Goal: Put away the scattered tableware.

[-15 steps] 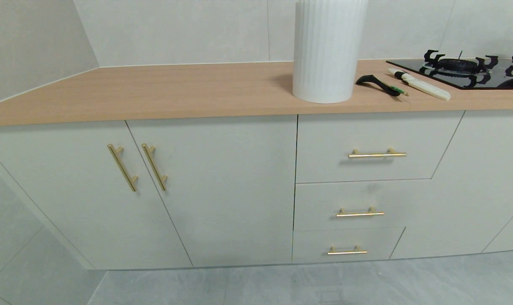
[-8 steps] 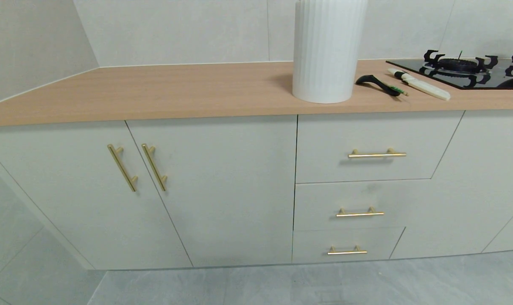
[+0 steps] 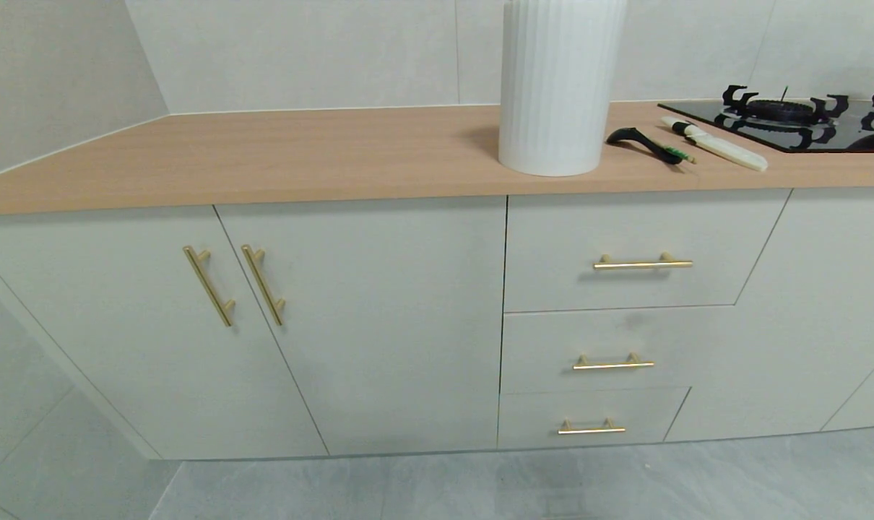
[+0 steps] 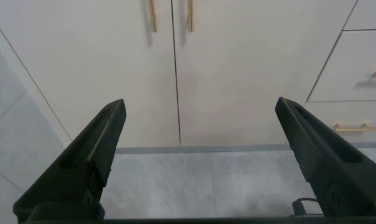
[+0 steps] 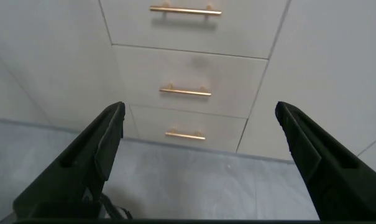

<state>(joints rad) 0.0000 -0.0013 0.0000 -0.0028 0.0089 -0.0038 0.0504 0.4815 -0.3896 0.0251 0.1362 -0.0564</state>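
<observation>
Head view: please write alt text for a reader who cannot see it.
A black utensil and a white knife lie on a wooden counter, between a tall white ribbed jar and a black stove. Below are two cupboard doors and three shut drawers with gold handles.

My head camera looked forward and down, from some way back, at the counter (image 3: 300,155), doors (image 3: 379,318) and drawers (image 3: 625,289); the left wrist camera sat low, near the doors; the right wrist camera faced the drawers; each shared its cabinet front with the head view.
</observation>
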